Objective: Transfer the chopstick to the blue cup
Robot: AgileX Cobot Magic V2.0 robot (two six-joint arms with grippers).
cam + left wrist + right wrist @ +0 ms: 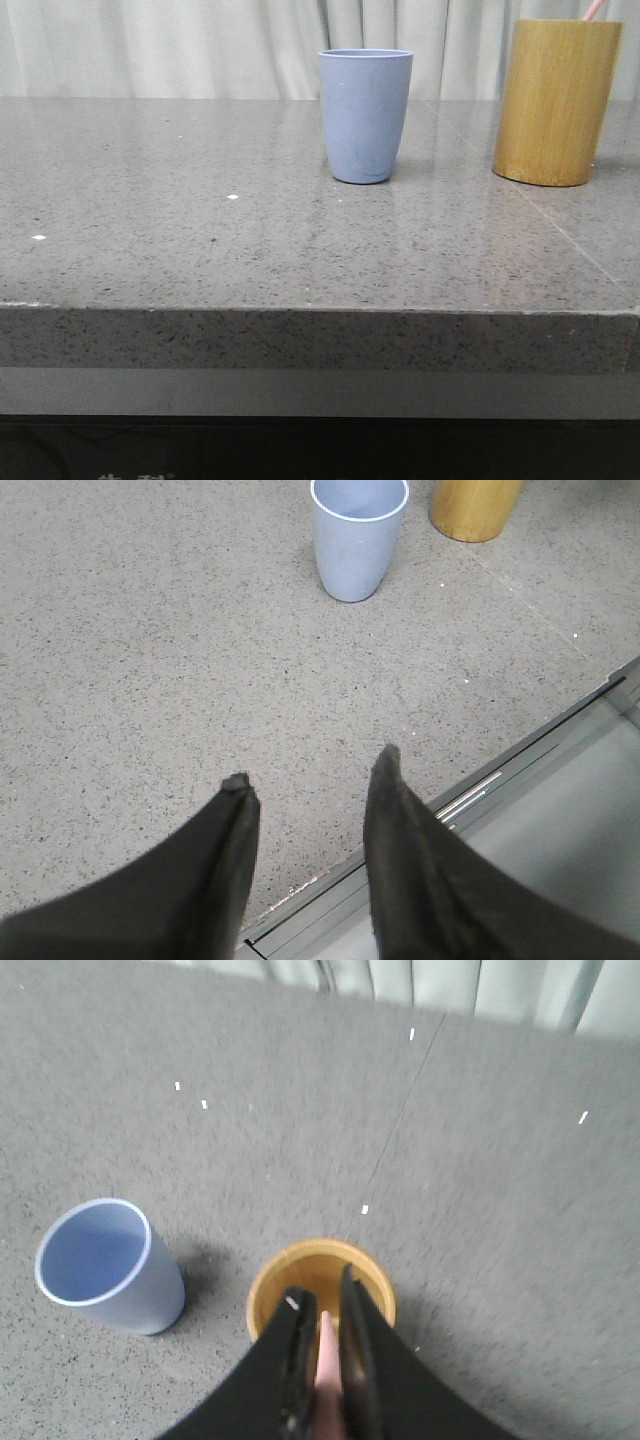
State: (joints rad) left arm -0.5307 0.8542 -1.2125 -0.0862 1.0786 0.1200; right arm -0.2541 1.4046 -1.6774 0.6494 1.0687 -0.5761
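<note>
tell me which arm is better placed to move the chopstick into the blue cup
Right. Its jaws already flank the chopstick above the bamboo holder, beside the blue cup. The left gripper hangs open near the table edge.

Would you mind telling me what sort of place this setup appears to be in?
Likely a lab or test bench: a grey speckled stone countertop, a pale curtain behind, and just a blue cup and bamboo holder.
</note>
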